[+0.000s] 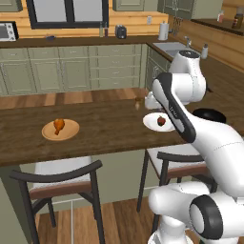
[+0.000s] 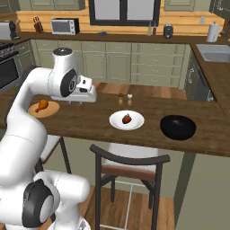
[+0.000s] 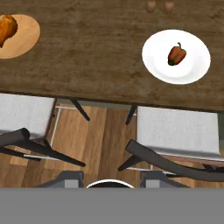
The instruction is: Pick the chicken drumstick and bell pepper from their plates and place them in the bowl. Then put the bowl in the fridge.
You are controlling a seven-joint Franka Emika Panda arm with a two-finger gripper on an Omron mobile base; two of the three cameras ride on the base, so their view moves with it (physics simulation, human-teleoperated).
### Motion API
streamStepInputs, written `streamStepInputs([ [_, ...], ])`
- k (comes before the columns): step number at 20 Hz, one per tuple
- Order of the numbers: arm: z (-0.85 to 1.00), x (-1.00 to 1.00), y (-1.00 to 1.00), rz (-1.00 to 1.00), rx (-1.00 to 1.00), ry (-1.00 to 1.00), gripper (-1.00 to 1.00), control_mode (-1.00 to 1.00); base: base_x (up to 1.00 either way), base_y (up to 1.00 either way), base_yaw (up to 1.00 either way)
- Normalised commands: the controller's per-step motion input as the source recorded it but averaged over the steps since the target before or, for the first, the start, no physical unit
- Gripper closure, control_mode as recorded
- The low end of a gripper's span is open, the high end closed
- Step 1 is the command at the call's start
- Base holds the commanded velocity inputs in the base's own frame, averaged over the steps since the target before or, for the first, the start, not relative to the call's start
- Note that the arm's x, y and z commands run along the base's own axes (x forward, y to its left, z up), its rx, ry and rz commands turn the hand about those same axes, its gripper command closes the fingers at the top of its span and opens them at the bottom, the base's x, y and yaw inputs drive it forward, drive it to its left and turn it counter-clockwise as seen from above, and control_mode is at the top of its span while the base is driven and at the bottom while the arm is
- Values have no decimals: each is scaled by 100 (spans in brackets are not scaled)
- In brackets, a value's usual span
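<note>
The dark wooden tabletop [image 2: 90, 119] is carrying a tan plate [image 2: 44, 109], a white plate [image 2: 117, 121], a black bowl [image 2: 178, 127] and two small shakers [image 2: 125, 99] standing near its far edge.

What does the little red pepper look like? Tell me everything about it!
The bell pepper is small, dark red and rounded, with a thin dark stem sticking out at one end. It lies on its side near the middle of the white plate, on the brown wooden counter. Only the plate touches it.
</note>
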Motion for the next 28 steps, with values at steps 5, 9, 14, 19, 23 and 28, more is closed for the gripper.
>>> streamStepInputs([
  [5,-18,-16,45,1,0,0,-100,-100,0,0,0],
  [9,-33,0,94,8,6,0,-100,-100,0,0,0],
  [14,-41,9,97,5,1,0,-100,-100,0,0,0],
  [19,-35,51,100,0,0,0,-100,-100,0,0,0],
  [23,-1,61,93,0,-2,0,-100,-100,0,0,0],
  [28,0,73,75,-1,-1,0,-100,-100,0,0,0],
])
